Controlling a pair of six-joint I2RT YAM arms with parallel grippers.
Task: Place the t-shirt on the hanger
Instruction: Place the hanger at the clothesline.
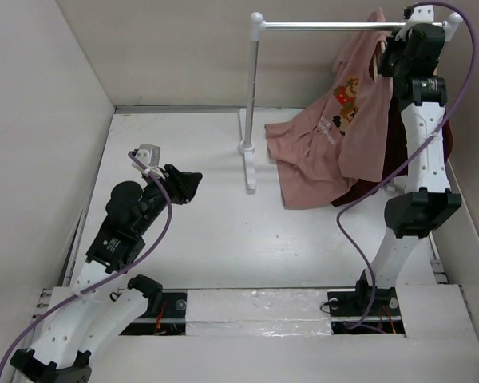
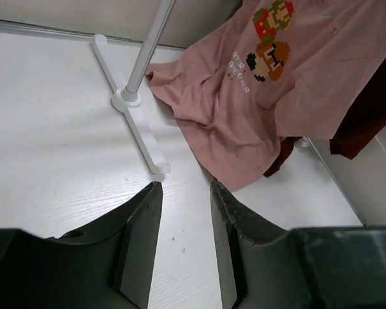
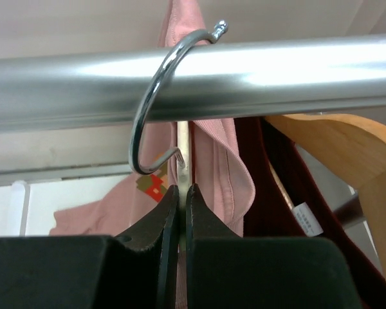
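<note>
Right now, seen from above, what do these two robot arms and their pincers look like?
Both the left arm and right arm are smooth white shells joined by bulky black joints. A thin purple cable loops along each. The left gripper and right gripper each have two matte black, tapered fingers.

Pink t-shirt (image 1: pixel 323 155) on the rail (image 1: pixel 327 25)
</note>
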